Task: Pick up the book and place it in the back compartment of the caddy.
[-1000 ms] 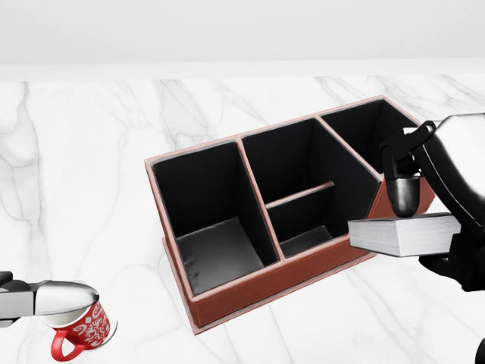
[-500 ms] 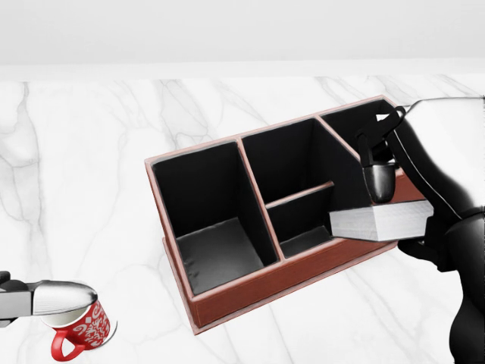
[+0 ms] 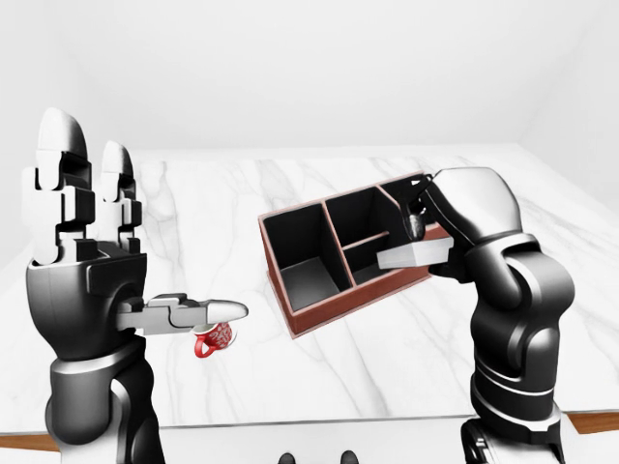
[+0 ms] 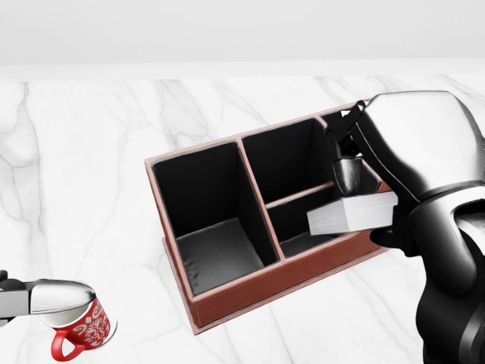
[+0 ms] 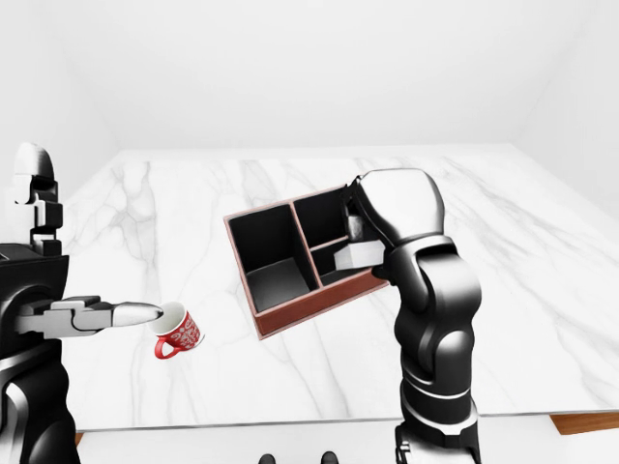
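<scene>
The red-brown caddy (image 4: pixel 227 296) with black compartments sits on the white marble table, tilted, in the middle of the head view. My right hand (image 4: pixel 356 201) is shut on a white book (image 4: pixel 350 214), held flat just above the caddy's right side, over the small lower-middle compartment. The caddy's rightmost compartment is mostly hidden behind my right arm. The book also shows in the left-eye view (image 3: pixel 414 253). My left hand (image 3: pixel 92 251) is raised at the left, fingers open and empty.
A red patterned mug (image 4: pixel 82 331) stands at the head view's bottom left, under my left hand's thumb. The marble table (image 4: pixel 91 167) spreads around the caddy; a white wall lies beyond its top edge.
My right hand has carried the book leftward and slightly up, from beside the caddy's right end to over its right compartments. The left hand and mug have not moved.
</scene>
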Controlling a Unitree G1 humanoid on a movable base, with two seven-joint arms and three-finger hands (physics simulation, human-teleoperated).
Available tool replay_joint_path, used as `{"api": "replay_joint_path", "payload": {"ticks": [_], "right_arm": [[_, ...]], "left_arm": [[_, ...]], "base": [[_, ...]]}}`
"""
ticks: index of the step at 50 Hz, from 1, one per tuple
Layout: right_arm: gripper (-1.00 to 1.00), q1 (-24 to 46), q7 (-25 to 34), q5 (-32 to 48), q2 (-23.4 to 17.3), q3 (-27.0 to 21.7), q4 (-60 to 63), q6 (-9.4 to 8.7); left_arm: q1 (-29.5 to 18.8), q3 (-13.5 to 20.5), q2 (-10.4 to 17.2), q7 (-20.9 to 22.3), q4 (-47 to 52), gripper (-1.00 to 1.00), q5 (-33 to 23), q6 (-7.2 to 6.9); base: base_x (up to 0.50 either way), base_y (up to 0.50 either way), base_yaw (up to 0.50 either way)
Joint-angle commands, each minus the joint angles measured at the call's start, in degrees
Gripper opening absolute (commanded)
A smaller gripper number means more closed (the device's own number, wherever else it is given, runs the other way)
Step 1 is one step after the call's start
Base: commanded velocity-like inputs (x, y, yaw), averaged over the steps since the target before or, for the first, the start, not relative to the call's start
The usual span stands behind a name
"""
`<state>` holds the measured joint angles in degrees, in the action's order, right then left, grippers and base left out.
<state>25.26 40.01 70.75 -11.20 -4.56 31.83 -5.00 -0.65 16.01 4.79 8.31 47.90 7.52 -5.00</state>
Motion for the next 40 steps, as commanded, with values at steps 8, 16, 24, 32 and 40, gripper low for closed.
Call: {"api": "replay_joint_path", "payload": {"ticks": [8, 16, 24, 32, 40], "right_arm": [[-1.0, 4.1, 0.0, -0.9, 0.0, 0.5, -7.3, 0.0], [-1.0, 7.5, 0.0, -2.2, -0.5, 1.3, -13.7, 0.0], [-1.0, 9.0, 0.0, -2.6, -0.1, 2.3, -17.7, 0.0], [-1.0, 10.3, 0.0, -2.7, 0.3, 2.9, -20.0, 0.0], [-1.0, 12.2, 0.0, -3.4, 0.2, 3.0, -24.3, 0.0]], "left_arm": [[-0.1, 0.1, 0.1, -0.1, 0.0, 1.0, 0.1, 0.0], [-0.2, 0.2, 0.1, -0.1, -0.1, 1.0, 0.3, 0.0], [-0.3, 0.3, 0.2, -0.2, -0.1, 1.0, 0.4, 0.0], [-0.4, 0.4, 0.3, -0.3, 0.1, 1.0, 0.5, 0.0], [-0.5, 0.5, 0.3, -0.3, -0.1, 1.0, 0.6, 0.0]], "base": [[0.0, 0.0, 0.0], [0.0, 0.0, 0.0], [0.0, 0.0, 0.0], [0.0, 0.0, 0.0], [0.0, 0.0, 0.0]]}}
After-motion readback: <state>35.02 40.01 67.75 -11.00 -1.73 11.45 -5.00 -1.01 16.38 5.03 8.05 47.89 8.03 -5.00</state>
